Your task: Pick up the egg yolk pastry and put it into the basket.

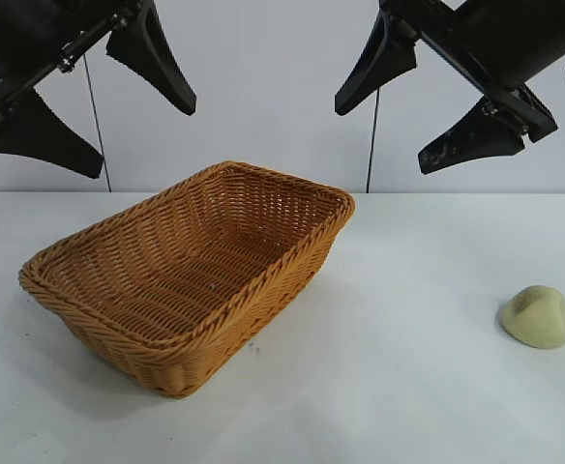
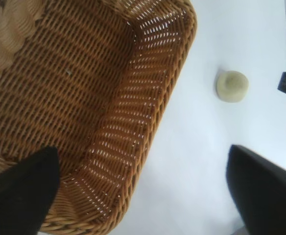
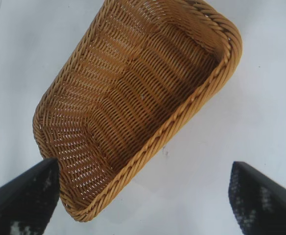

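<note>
Both the left gripper [image 1: 94, 111] and right gripper [image 1: 408, 106] hang high with fingers apart above the basket [image 1: 263, 280], the pastry [image 1: 536, 317] lying well right on the table [image 1: 408, 387].

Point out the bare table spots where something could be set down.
Bare table lies between the basket and the pastry, and along the front edge. The basket fills the left middle; both grippers, left and right, hang open above.
</note>
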Controlling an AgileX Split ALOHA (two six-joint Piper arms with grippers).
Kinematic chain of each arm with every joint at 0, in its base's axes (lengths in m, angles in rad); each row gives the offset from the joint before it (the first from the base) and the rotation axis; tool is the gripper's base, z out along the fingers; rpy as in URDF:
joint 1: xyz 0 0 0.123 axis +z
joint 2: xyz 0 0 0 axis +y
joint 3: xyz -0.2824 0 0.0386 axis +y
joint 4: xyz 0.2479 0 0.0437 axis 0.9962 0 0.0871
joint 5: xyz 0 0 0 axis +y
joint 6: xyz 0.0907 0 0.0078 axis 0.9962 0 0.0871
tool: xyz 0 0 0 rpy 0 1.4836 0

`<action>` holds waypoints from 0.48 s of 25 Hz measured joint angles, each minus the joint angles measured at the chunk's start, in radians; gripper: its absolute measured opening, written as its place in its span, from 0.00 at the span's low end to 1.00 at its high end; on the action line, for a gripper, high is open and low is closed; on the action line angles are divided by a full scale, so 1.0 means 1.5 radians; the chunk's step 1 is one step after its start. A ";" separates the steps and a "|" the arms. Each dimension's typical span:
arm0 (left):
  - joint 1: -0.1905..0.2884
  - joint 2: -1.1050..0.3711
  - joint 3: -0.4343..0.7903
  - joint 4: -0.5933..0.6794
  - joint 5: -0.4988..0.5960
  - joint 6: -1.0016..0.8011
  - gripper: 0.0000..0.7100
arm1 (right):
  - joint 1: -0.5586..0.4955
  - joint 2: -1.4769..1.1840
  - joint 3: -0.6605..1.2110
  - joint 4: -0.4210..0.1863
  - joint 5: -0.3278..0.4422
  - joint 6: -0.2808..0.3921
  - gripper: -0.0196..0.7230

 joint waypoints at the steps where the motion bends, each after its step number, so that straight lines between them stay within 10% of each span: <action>1: 0.000 -0.004 0.000 0.008 0.002 -0.012 0.94 | 0.000 0.000 0.000 0.000 0.000 0.000 0.93; 12: -0.047 -0.138 0.106 0.126 0.027 -0.259 0.94 | 0.000 0.000 0.000 0.000 -0.002 0.000 0.93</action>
